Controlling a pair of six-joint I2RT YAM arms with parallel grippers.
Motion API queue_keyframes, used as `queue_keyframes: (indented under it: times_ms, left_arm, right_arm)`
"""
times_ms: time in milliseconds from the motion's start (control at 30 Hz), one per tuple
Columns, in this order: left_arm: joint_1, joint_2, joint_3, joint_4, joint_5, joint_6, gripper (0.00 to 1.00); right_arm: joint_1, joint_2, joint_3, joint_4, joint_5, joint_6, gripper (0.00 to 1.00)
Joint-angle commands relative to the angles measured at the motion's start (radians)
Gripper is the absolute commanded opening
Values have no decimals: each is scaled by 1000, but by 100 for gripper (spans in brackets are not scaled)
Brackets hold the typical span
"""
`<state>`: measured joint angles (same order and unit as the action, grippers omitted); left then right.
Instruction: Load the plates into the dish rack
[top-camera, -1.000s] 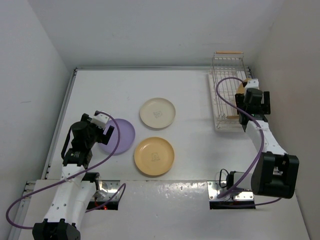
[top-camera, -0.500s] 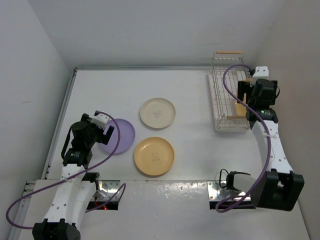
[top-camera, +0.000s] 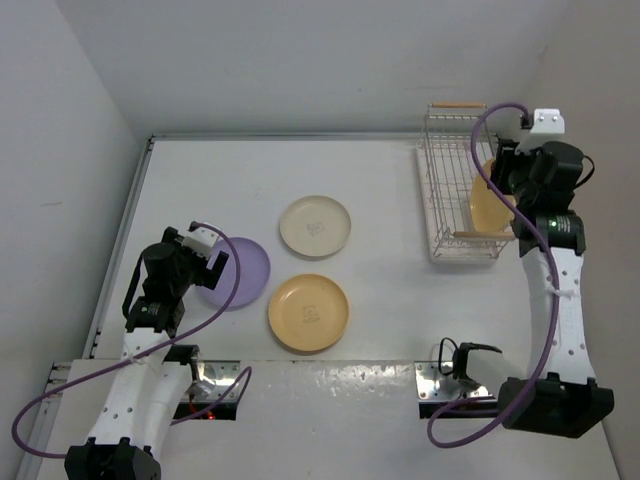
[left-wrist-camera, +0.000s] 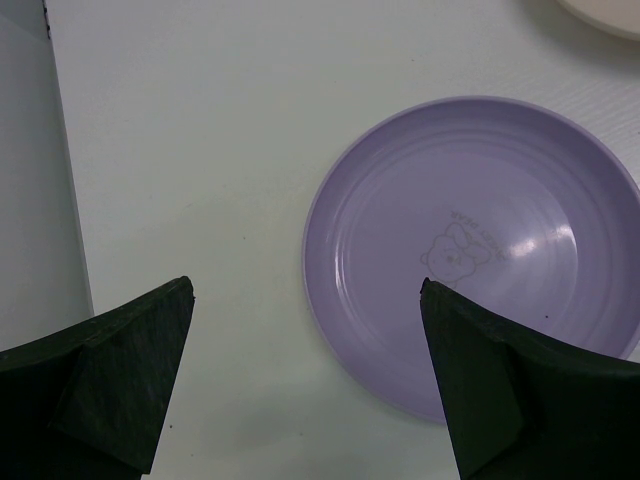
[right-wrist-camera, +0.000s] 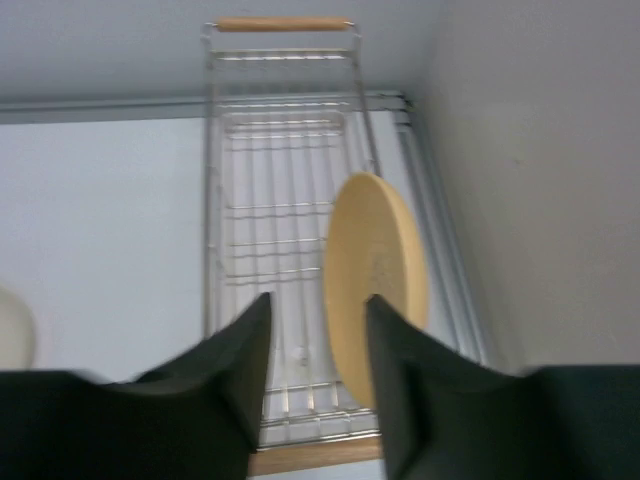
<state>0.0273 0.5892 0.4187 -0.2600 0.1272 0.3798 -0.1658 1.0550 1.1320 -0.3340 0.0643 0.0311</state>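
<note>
White table (top-camera: 400, 180) fills the scene; at its left, the left gripper (left-wrist-camera: 305, 288) hangs spread wide over the flat purple plate (left-wrist-camera: 470, 250). Further right, the cream plate (top-camera: 315, 226) and yellow plate (top-camera: 308, 312) lie flat. Far right, a second yellow plate (right-wrist-camera: 375, 260) stands on edge in the dish rack (top-camera: 445, 170), below the right gripper (right-wrist-camera: 318, 298), whose fingers are parted and clasp nothing.

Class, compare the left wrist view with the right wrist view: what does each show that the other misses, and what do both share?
Only the left wrist view shows the lavender plate lying flat on the table, below the open left end effector. Only the right wrist view shows the dish rack with a yellow-orange plate standing on edge in it, beyond the open right end effector. Both show white table and a pair of dark fingers.
</note>
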Motion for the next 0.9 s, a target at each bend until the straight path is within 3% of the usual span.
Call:
queue_keyframes:
  times_ms: [0,67,100,233,300,400,500,533,667,867]
  left_arm:
    - [11,-2,8,31,14,-9,100]
    - [11,-2,8,31,14,-9,100]
    - [11,-2,8,31,14,-9,100]
    - [11,-2,8,31,14,-9,100]
    - [11,-2,8,31,25,-9,100]
    - [11,-2,8,31,25,1,100]
    - [11,-2,8,31,25,1,100]
    - [11,-2,8,31,25,1,100]
    - [11,-2,-3,41,3,1,100]
    - [29,17,-12,50,-18,1,100]
  right_arm:
    - [-14,66,150,-137,-242,33,48]
    - [24,91,206,-181,-311,45,59]
    - [25,91,193,-178,-343,59,59]
    - [274,211,123,-166,-337,134,76]
    - [385,272,120,-126,-299,198,77]
    - [504,504,143,-24,-275,378,73]
    - [540,638,218,-2,-193,492,72]
    - [561,705,256,-5,-113,504,69]
    - [577,890,414,-66,-41,517,64]
    - [595,1068,421,-47,-41,544,57]
